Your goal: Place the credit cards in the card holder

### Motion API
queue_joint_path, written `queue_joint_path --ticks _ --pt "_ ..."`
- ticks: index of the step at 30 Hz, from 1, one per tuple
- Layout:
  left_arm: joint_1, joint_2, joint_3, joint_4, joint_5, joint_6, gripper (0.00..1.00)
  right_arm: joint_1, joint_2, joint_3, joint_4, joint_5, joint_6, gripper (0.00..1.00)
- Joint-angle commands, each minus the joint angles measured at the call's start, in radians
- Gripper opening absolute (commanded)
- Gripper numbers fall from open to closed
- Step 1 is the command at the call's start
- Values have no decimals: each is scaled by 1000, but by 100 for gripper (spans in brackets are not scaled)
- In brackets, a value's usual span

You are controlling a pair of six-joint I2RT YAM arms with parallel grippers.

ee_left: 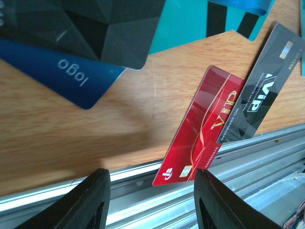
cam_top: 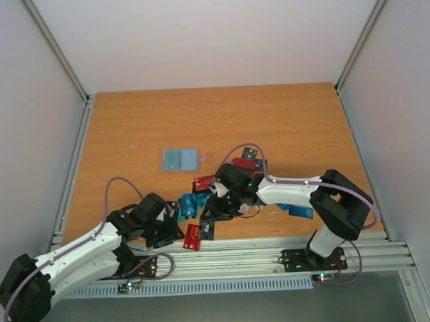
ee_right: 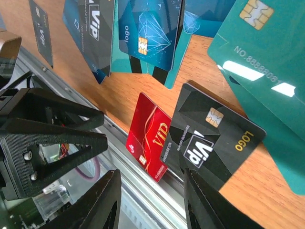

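Note:
The card holder [cam_top: 181, 159] lies open on the table, its light blue pockets up, apart from both grippers. Several credit cards [cam_top: 223, 193] lie scattered in front of it. A red VIP card [ee_left: 200, 129] and a black VIP card [ee_left: 264, 100] overhang the table's near edge; both also show in the right wrist view, the red card [ee_right: 150, 136] and the black card [ee_right: 212, 138]. My left gripper [ee_left: 152, 200] is open and empty just short of the red card. My right gripper [ee_right: 152, 200] is open and empty above the same two cards. In the top view the left gripper [cam_top: 174, 230] and the right gripper [cam_top: 217, 206] are close together.
A metal rail [ee_left: 200, 191] runs along the table's near edge under the overhanging cards. A blue logo card [ee_left: 57, 71], a black card [ee_left: 86, 28] and teal cards [ee_right: 267, 62] lie close by. The left gripper's fingers [ee_right: 47, 133] stand left of my right gripper.

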Motion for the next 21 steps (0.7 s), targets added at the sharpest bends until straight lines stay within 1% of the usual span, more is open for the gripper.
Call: queue_joint_path --ticks 1,5,9,16,21 --pt "-19 -15 -42 131 -4 -13 50 9 39 0 82 -47 25 37" --pt "-32 -11 -77 193 14 -28 51 9 67 -1 100 -58 24 36" --pt "-41 -2 -86 218 18 -33 56 9 94 0 114 -66 19 35" --pt "-52 19 -21 58 -23 -6 56 9 115 9 121 -68 18 35" --pt "-59 2 -27 53 2 -19 54 8 126 10 124 -65 13 34"
